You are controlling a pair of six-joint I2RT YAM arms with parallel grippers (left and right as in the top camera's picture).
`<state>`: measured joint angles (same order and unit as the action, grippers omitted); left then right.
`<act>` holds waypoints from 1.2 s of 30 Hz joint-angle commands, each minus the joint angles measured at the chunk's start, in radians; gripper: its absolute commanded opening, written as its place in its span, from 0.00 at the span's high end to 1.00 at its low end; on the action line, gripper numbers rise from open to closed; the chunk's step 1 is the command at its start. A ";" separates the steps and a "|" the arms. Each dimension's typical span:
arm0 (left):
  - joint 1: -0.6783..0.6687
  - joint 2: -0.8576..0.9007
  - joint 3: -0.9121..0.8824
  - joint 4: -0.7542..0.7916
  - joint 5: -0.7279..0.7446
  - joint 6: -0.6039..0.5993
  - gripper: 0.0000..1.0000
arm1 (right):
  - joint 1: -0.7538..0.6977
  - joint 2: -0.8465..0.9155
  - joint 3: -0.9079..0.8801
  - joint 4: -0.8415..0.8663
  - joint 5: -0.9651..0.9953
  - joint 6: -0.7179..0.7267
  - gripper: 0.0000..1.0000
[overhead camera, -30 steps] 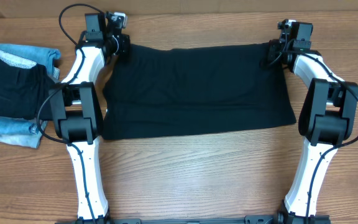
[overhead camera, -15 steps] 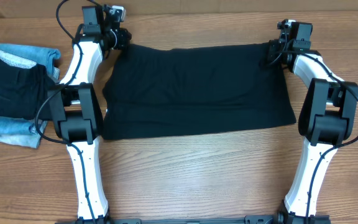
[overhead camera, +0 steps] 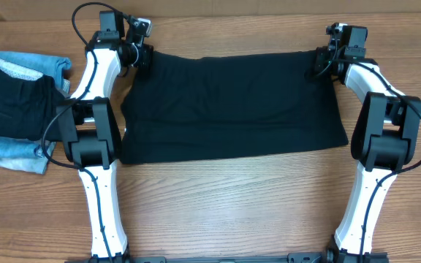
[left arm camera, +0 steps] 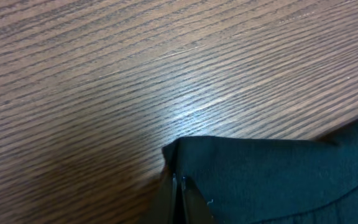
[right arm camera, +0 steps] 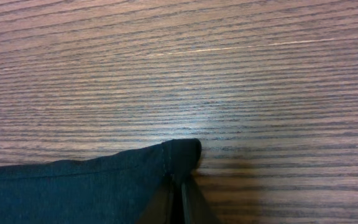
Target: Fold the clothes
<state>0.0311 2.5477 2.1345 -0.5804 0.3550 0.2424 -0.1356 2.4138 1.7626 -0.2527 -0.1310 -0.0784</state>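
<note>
The black T-shirt (overhead camera: 232,106) lies spread flat across the wooden table, folded into a wide rectangle. My left gripper (overhead camera: 142,57) is at its far left corner, shut on the fabric corner, which shows in the left wrist view (left arm camera: 229,162) above the fingertips (left arm camera: 178,186). My right gripper (overhead camera: 320,62) is at the far right corner, shut on that corner, seen in the right wrist view (right arm camera: 135,171) by the fingertips (right arm camera: 180,186). No neck tag shows.
A pile of light-blue denim pieces (overhead camera: 20,153) with a dark folded garment (overhead camera: 9,106) on top sits at the table's left edge. Bare wood (overhead camera: 232,204) lies in front of the shirt.
My left gripper shifted slightly back and forth at the far left corner, ending a little nearer. The right arm and the shirt's body stayed still.
</note>
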 commanded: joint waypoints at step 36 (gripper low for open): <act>0.020 -0.066 0.436 -0.842 -0.025 -0.173 0.96 | -0.040 -0.309 0.007 -0.488 -0.057 -0.054 0.96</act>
<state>0.0349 2.5477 2.5423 -1.3743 0.3363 0.1497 -0.1688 2.1494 1.7622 -0.7197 -0.1799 -0.1272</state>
